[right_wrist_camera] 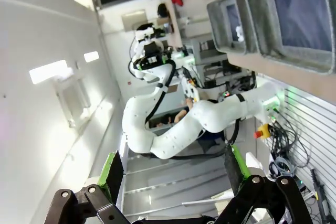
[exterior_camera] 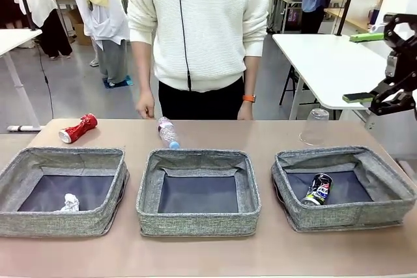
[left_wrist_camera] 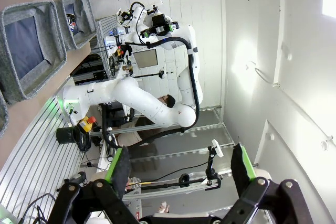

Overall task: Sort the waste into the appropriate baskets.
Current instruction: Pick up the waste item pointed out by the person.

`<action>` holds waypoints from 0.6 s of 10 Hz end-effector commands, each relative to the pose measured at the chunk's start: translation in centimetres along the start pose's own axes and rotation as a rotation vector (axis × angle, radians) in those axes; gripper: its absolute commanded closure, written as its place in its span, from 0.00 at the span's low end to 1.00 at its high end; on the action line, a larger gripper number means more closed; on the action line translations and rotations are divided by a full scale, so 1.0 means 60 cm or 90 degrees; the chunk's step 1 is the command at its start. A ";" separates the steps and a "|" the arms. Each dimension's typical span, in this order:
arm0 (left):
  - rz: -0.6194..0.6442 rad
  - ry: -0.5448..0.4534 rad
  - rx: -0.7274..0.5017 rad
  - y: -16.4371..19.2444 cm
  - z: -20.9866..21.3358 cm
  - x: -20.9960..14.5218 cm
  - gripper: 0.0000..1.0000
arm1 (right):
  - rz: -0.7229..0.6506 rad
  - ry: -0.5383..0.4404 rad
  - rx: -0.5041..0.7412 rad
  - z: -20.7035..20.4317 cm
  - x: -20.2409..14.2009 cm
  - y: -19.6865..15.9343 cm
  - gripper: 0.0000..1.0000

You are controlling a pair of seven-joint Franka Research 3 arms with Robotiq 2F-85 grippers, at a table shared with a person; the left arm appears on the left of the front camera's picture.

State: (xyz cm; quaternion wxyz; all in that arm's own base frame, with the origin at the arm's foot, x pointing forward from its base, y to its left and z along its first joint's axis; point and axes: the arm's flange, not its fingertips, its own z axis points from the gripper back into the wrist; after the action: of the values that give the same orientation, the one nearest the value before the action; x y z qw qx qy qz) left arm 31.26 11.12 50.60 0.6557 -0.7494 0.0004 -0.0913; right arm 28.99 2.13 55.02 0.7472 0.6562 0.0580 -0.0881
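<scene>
1. Three low rectangular grey woven-fabric baskets stand in a row on the near side of the brown surface (exterior_camera: 260, 136). They are the left basket (exterior_camera: 62, 155), the middle basket (exterior_camera: 199, 156) and the right basket (exterior_camera: 339, 154), all open at the top so waste can be dropped in from above.
2. A crumpled white paper ball (exterior_camera: 70, 202) lies in the left basket. A dark blue-white printed can (exterior_camera: 317, 189) lies in the right basket. Those bins seem to be for paper and metal, which would leave the middle basket for plastic.
3. Three things are not yet sorted, all beyond the baskets. A crushed red can (exterior_camera: 78, 128) lies on its side behind the left basket. A clear plastic bottle with blue cap (exterior_camera: 168, 133) lies just behind the middle basket. A clear plastic cup (exterior_camera: 316, 127) stands upside down behind the right basket.
4. A person (exterior_camera: 195, 24) stands at the far edge with both hands hanging down, touching nothing.
5. The right end effector (exterior_camera: 352, 68) hangs high at the right, well above the surface. Its fingers are level and point inward, and its jaws are wide apart and empty.
6. The left end effector (left_wrist_camera: 181, 174) is likewise spread wide and holds nothing. Its camera looks sideways towards the other arm, so it is raised and level, not aimed at any waste.
</scene>
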 end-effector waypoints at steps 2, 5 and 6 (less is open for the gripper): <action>0.000 -0.001 -0.002 -0.003 0.001 -0.001 0.00 | -0.002 0.001 -0.002 0.001 -0.002 0.009 0.00; 0.000 -0.001 -0.002 -0.003 0.001 -0.001 0.00 | -0.002 0.001 -0.002 0.001 -0.002 0.009 0.00; 0.000 -0.001 -0.002 -0.003 0.001 -0.001 0.00 | -0.002 0.001 -0.002 0.001 -0.002 0.009 0.00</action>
State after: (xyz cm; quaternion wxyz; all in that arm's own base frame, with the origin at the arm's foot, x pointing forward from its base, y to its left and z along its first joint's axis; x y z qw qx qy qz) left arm 31.26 11.12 50.60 0.6557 -0.7494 0.0004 -0.0913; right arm 28.99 2.12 55.02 0.7472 0.6562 0.0579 -0.0882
